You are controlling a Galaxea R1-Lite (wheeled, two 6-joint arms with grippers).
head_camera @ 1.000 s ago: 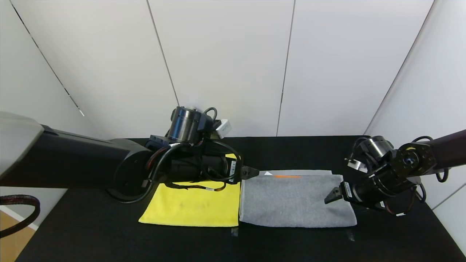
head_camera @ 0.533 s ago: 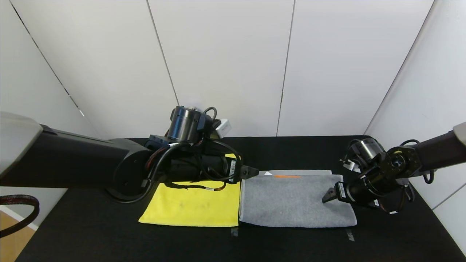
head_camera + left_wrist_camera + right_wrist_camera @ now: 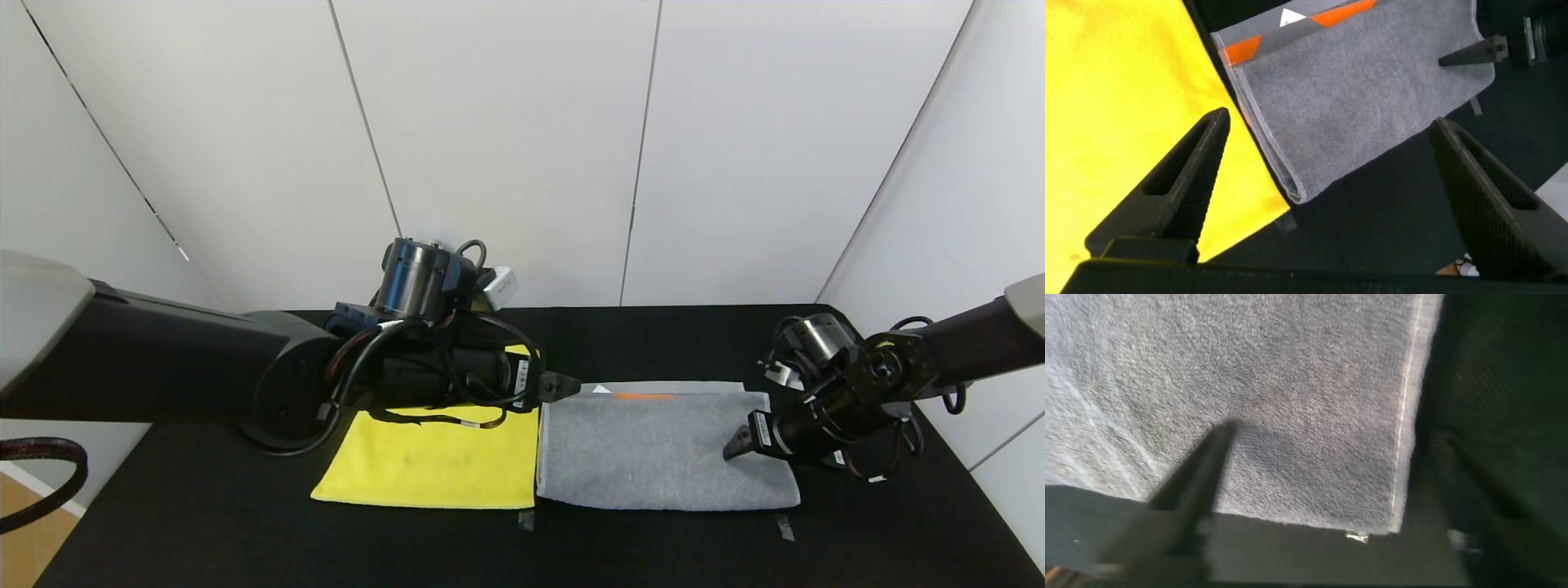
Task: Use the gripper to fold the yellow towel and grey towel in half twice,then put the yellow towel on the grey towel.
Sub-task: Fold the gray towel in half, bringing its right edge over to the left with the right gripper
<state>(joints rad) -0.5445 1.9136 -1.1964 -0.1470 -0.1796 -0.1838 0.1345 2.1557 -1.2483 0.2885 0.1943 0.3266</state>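
Centre-left, left gripper (image 3: 563, 385): arm reaching across horizontally, jaws spread wide, holding nothing, hovering between both towels
Right gripper (image 3: 737, 446): angled down onto grey towel (image 3: 653, 449), fingers apart straddling its right edge
Yellow towel (image 3: 437, 461): flat, lower centre-left; just short of grey one

Our left arm reaches across from the left side, forearm roughly level, wrist turned so the left gripper (image 3: 563, 386) points toward the right; in its wrist view its two black fingers (image 3: 1180, 184) stand wide apart, nothing between them. Our right arm comes in from the right edge, elbow raised, forearm sloping down and inward; the right gripper (image 3: 737, 445) hangs low with its tips pointing left; in its own wrist view one finger (image 3: 1196, 486) sits well apart from the other, so the jaws stand spread and hold nothing.
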